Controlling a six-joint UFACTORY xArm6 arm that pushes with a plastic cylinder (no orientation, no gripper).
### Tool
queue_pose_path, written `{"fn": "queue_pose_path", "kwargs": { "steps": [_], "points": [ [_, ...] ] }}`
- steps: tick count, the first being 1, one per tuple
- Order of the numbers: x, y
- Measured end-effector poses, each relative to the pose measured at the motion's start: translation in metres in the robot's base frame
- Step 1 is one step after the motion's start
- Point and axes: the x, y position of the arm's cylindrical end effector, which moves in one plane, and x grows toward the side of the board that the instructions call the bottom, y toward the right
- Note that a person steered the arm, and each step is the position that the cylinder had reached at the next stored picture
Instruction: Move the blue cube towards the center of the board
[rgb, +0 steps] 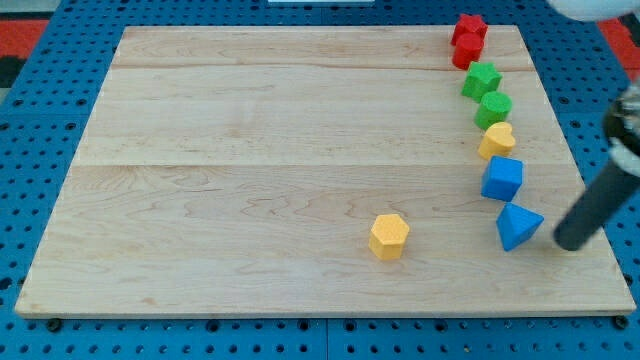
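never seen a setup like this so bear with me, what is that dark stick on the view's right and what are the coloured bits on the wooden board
The dark stick is the end of a robot arm. It has no claw and holds nothing: it is a plain rod whose lower end, my tip, slides over the wooden board and pushes blocks.

There is one picture, from a single camera looking down at the board.

Near the view's right edge the blocks form a line, top to bottom: a red star, a second red block, a green star, a second green block, a yellow heart, the blue cube and a blue triangular block. A yellow hexagon sits alone near the view's bottom.

My tip is just right of the blue triangular block, below the blue cube.
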Motion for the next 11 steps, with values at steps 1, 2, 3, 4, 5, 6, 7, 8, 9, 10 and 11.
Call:
{"fn": "queue_pose_path", "kwargs": {
  "steps": [1,2,3,4,5,6,7,8,9,10,11],
  "points": [
    [-0.008,-0.053],
    [-0.017,-0.112],
    [-0.047,-0.138],
    [-0.033,-0.131],
    [0.014,-0.038],
    [0.004,0.004],
    [-0.031,0.014],
    [-0.048,-0.028],
    [-0.062,-0.046],
    [-0.079,-0.045],
    [-0.12,-0.129]
  ]
}}
